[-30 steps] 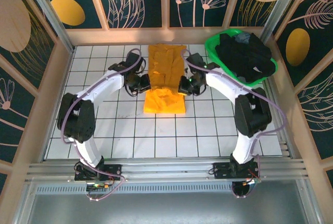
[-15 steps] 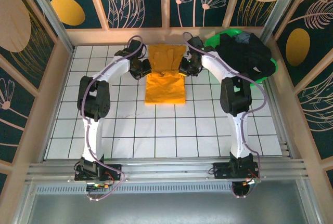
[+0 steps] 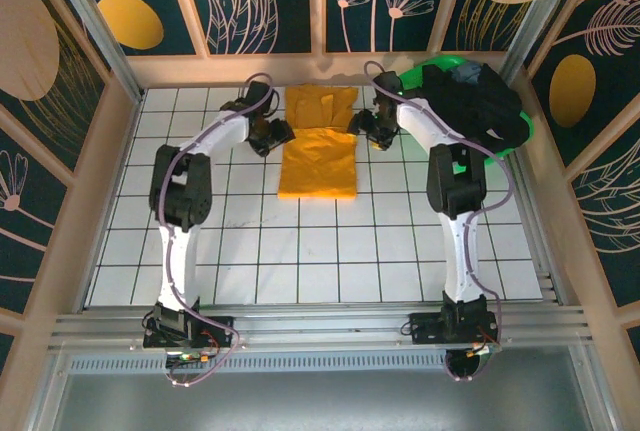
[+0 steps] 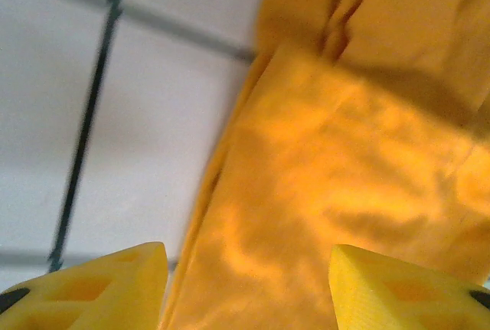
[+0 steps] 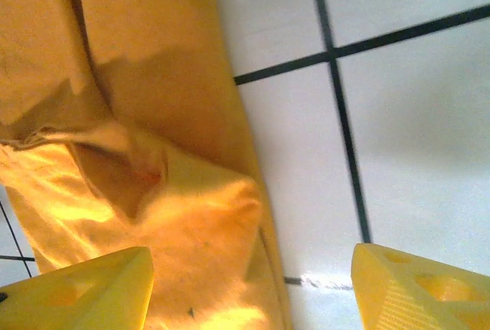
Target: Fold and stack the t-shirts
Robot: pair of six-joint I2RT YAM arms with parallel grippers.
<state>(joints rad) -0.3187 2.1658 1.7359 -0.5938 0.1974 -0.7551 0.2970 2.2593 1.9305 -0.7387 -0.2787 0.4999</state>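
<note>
Left gripper (image 3: 279, 135) stands released at the left edge of the mustard-orange t-shirt (image 3: 318, 156), its two yellow fingers (image 4: 115, 284) spread wide with nothing clamped between them; the left wrist view shows one finger over bare white tile and the other over the cloth, so the open jaws straddle the shirt's folded side edge. The right gripper (image 3: 360, 123) mirrors it at the shirt's right edge, likewise released, and in the right wrist view its fingers (image 5: 413, 284) sit far apart, one above the orange fabric and one above the tile. Whether either set of fingertips touches the cloth cannot be told. The shirt lies flat on the white gridded table (image 3: 300, 261), at the far middle, between the two grippers. It is folded into a narrow upright rectangle: the nearer part is smooth and square-cornered, and the farther part beyond the grippers is more wrinkled, with a seam or sleeve edge showing. Close up, the fabric (image 4: 337, 154) shows soft creases and a doubled layer along its border, and on the other side (image 5: 138, 115) a rumpled overlap where one layer lies over another. At the far right corner sits the green plastic basket (image 3: 408, 81), heaped with dark t-shirts (image 3: 470, 101) that spill over its rim, well apart from the orange one.
</note>
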